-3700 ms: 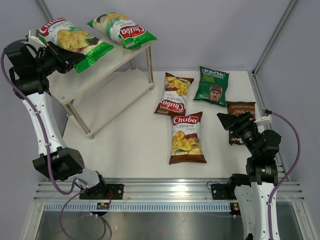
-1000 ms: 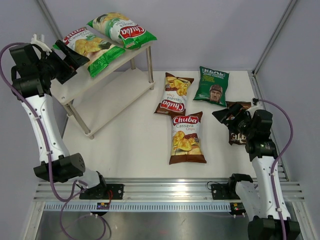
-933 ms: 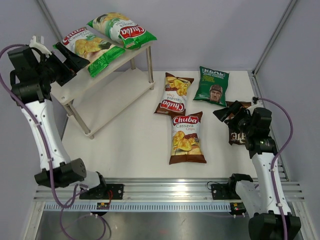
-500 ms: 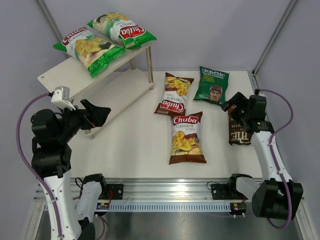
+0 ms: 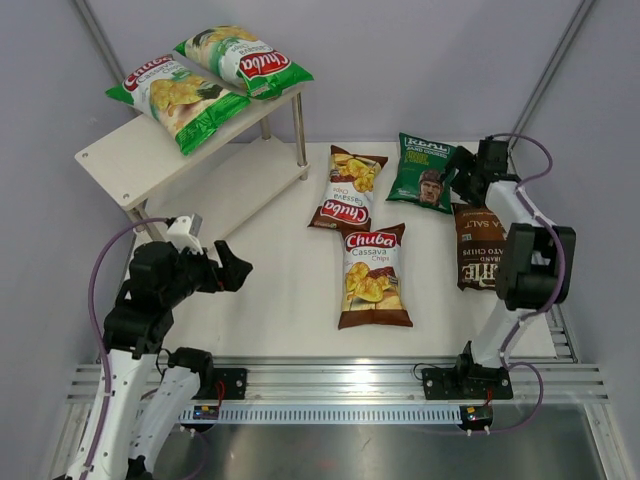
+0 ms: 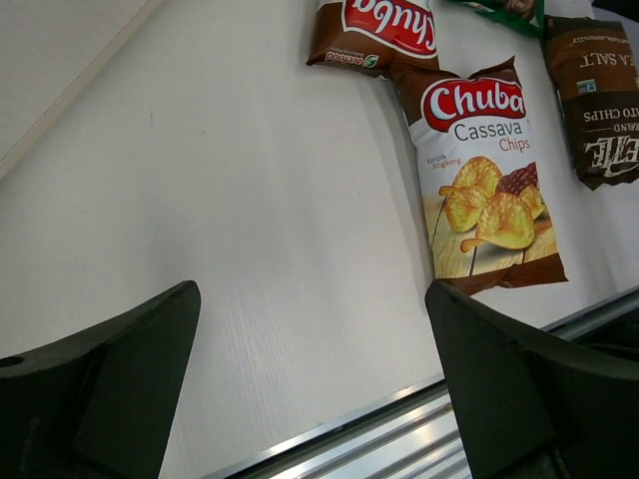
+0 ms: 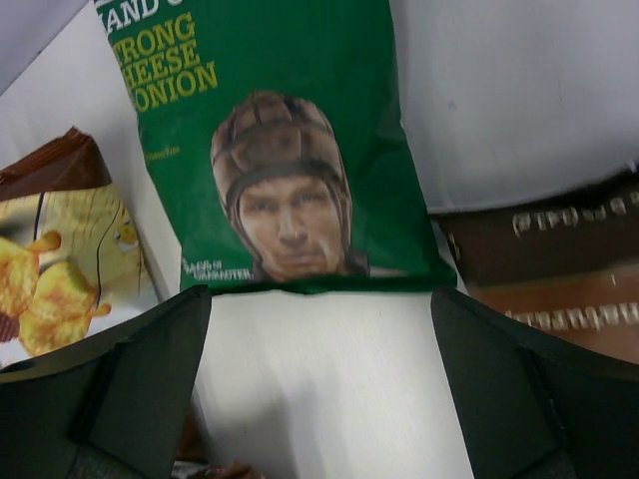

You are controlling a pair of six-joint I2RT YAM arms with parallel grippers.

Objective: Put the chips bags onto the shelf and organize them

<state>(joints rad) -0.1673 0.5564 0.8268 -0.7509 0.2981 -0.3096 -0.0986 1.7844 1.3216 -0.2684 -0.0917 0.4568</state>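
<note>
Two of the six chips bags are on the shelf: one green-white Chuba bag and a second green-white bag lie side by side on its top board, their long edges close together. The other four lie flat on the table. A brown Chuba bag is just right of the shelf, with another brown Chuba bag nearer the arms. Farther back is the dark green bag with a man's face, and the dark brown Kettle bag lies beside it at the right edge. The left gripper hangs well above bare table, fingers spread wide and empty. The right gripper sits over the dark green bag's bottom edge, fingers likewise parted with nothing between them; whether they touch the bag is hard to tell.
</note>
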